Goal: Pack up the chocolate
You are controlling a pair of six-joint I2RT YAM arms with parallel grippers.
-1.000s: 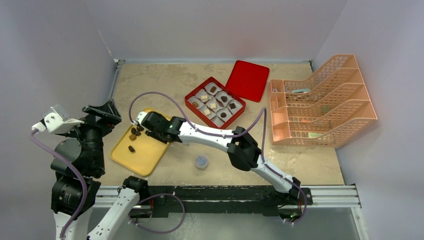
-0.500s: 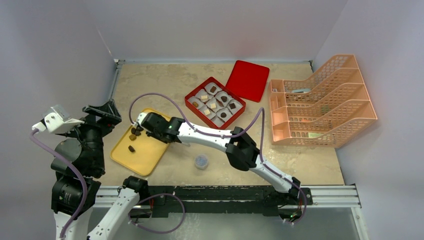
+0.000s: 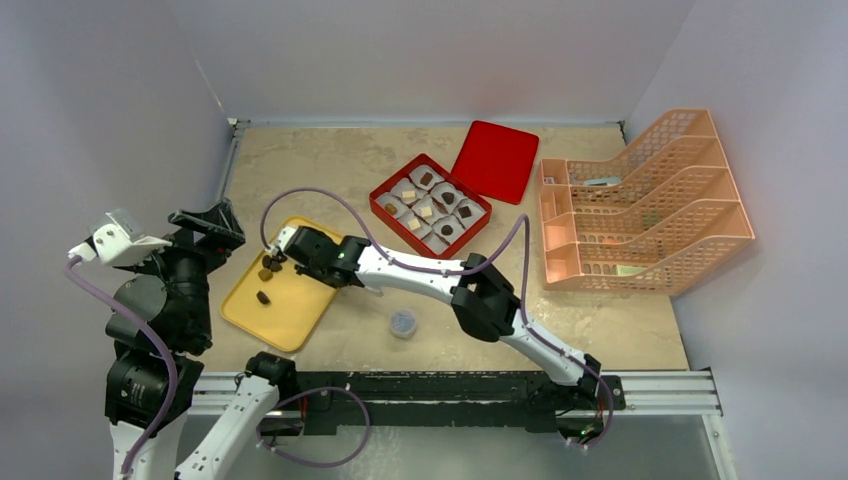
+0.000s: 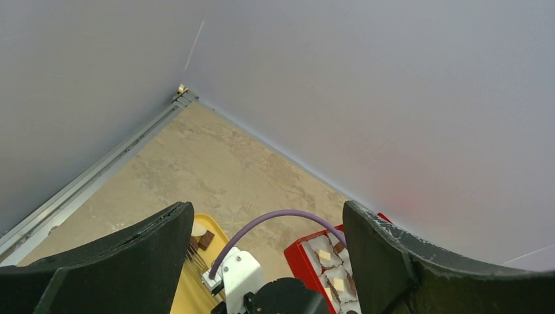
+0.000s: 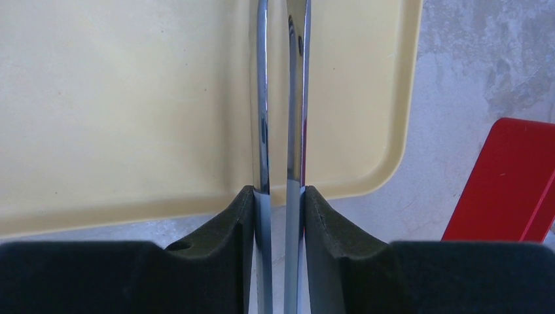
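Overhead view of a beige stone-patterned counter (image 3: 340,165) walled on three sides. Near the middle sits an open red box (image 3: 395,176) divided three by three, each compartment lined with a white paper liner (image 3: 409,191). Most liners hold a piece of chocolate (image 3: 427,179), some dark brown and some cream. The box's flat red lid (image 3: 495,160) lies just beside it, towards the back.

To the left is a shallow yellow tray (image 3: 290,312). Four brown lumps lie loose on its left half: three close together and one apart, nearer the front. The left wrist view shows one cream and one brown piece at the tray's far corner.

The right arm stretches across the counter to the tray. The right hand (image 5: 280,196) is clamped on a pair of metal tweezers (image 5: 262,98), whose blades run almost parallel with a narrow gap. Their tips are out of the wrist view, so it cannot be told whether they grip anything. From above they sit at the grouped lumps.

The left hand (image 4: 265,209) is raised at the left edge, fingers spread wide and empty.

A small round grey-blue cap (image 3: 402,322) lies between the tray and the right arm. An orange mesh file rack (image 3: 650,215) stands on the right, holding items too small to identify.
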